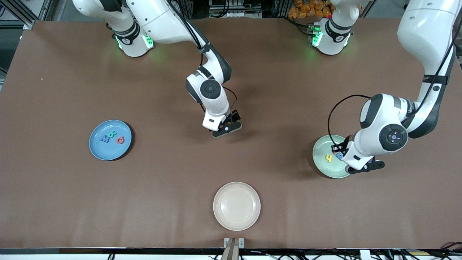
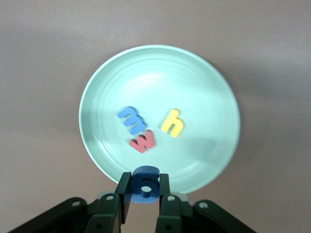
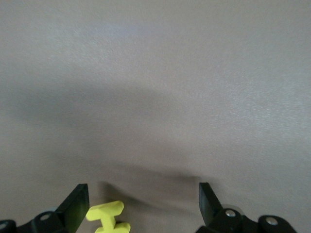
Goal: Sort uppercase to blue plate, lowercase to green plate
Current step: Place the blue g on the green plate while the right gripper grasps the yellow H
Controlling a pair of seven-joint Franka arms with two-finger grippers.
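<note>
A brown table [image 1: 252, 72] carries the blue plate [image 1: 97, 150] holding three letters, a bare cream plate [image 1: 236, 206], and the green plate [image 2: 204, 77]. The left gripper [image 2: 144, 190] hangs over the green plate's edge, pinching the blue g [image 2: 145, 183] just above the blue m [image 2: 131, 119], red piece [image 2: 143, 141] and yellow h [image 2: 172, 122]. The right gripper [image 3: 143, 204] hovers over mid-table, fingers spread, the yellow H [image 3: 109, 218] on the table between them.

The left arm's wrist covers part of the green plate [image 1: 322, 159] in the front view; the yellow H [image 3: 109, 218] (between open fingers) is cut off in the right wrist view.
</note>
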